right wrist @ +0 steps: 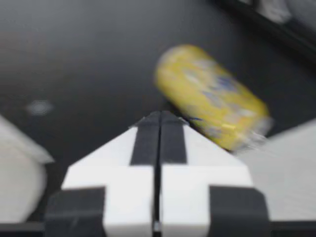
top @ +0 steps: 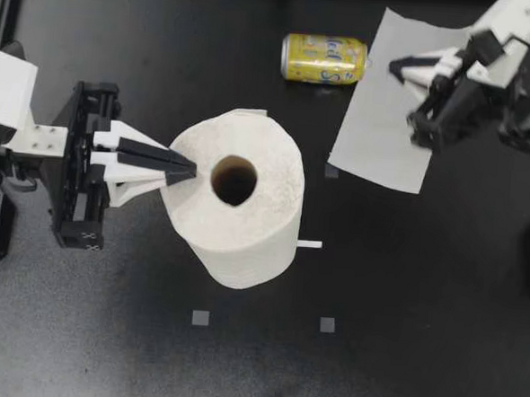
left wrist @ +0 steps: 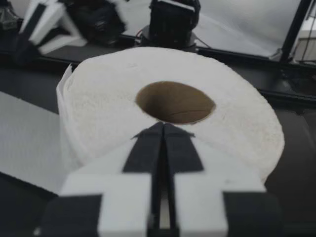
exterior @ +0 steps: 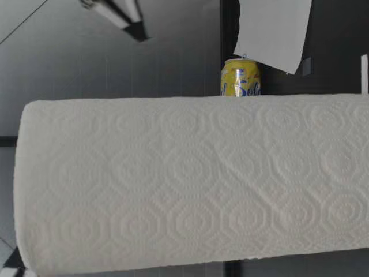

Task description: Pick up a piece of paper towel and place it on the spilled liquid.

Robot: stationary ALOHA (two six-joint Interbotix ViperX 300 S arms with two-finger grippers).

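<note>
Paper towel sheet (top: 377,124) lay flat on the black table (top: 420,307), off to the robot's right side and near the far edge. One top corner of it was just beside a yellow can (top: 325,58) that lay on its side. The right gripper (top: 394,67) was over the sheet on the side near the can. Its two fingers were pressed together with nothing in them. In the right wrist view the can (right wrist: 212,96) was just ahead of the tips. A big paper towel roll (top: 264,216) stood up in the middle of the table. The left gripper (top: 193,170) was also pressed together and holding nothing. Its tips were over the roll's top, pointing at the brown hole.
</note>
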